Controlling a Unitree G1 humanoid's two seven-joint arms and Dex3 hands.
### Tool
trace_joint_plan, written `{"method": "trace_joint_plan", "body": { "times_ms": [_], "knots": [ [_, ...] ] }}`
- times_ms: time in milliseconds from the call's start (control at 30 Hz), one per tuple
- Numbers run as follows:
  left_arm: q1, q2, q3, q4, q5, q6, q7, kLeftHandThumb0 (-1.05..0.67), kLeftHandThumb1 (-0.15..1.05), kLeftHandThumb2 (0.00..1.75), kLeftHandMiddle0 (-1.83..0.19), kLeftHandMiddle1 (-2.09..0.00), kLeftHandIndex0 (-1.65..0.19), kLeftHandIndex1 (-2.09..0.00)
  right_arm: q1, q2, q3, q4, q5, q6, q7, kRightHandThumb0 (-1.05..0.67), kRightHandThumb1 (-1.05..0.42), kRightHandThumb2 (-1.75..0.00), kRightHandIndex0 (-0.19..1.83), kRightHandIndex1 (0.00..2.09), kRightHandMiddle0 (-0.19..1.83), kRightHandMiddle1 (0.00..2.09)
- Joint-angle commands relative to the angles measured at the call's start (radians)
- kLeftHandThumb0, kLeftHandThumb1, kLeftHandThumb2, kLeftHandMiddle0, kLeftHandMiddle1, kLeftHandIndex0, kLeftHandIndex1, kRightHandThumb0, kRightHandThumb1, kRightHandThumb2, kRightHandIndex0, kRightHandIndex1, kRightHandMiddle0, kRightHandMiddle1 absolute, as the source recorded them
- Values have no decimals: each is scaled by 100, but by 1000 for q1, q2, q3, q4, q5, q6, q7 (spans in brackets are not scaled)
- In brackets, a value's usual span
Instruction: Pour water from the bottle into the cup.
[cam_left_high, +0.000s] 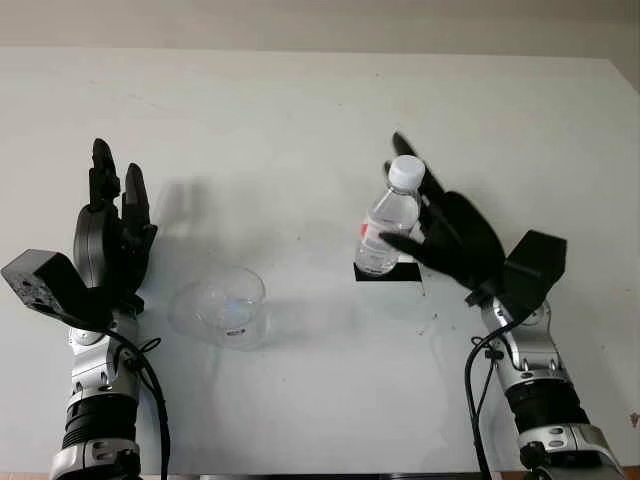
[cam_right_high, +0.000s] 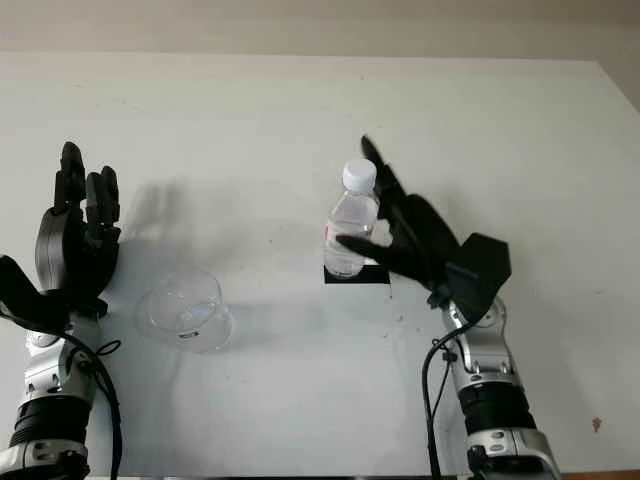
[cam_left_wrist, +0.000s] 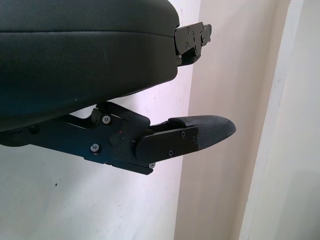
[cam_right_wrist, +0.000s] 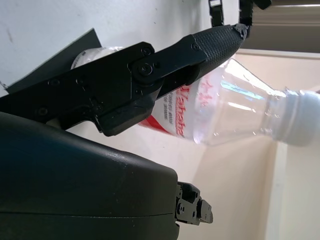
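Standing upright on a small black square marker (cam_left_high: 385, 271) on the white table (cam_left_high: 320, 110): a clear plastic water bottle (cam_left_high: 386, 228) with a white screw cap (cam_left_high: 406, 171) and a red-lettered label. Cap in place, so no pouring possible.

To the right of the bottle, and right up against it: the black three-finger right hand (cam_left_high: 440, 232), one finger (cam_right_wrist: 165, 75) lying across the label in the right wrist view, another reaching up behind the neck. Wrapped around the body but not plainly clamped; contact on the label side probable, a firm hold not confirmed. Counted here as open, mid-release.

Well to the left of the bottle and a little nearer the robot: a clear glass cup (cam_left_high: 225, 305), wide-mouthed, seemingly empty, upright as far as can be told.

Further left again, beyond the cup: the black left hand (cam_left_high: 108, 235), raised, open, holding nothing, apart from the cup.

Step in hand, by judgement: releasing the bottle, late in the task. Nothing poured.

Next move, by judgement: drawing the open right hand away, leaving the bottle standing on the marker. Cap removal needed for any pouring, or nothing flows. Thin plastic likely to dent under a hard squeeze.
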Motion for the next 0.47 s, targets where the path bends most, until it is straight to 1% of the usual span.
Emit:
{"method": "trace_joint_plan", "body": {
  "times_ms": [0,233,433],
  "knots": [
    [12,0,-1,2,3,-7,3,-64,105,56,10,-5,19,-3,-14,-1,-4,9,4,-27,2,-94,-95,-5,-19,0,-19,0],
    [16,-7,2,-4,-2,-9,3,-63,105,56,9,-6,19,-3,-11,-2,6,24,5,-64,37,-91,-95,-5,-19,0,-19,0],
    [25,-3,0,-9,-3,-13,-9,-63,105,57,10,-5,19,-2,5,-10,18,10,-18,-85,49,-93,-96,-6,-19,0,-19,0]
  ]
}}
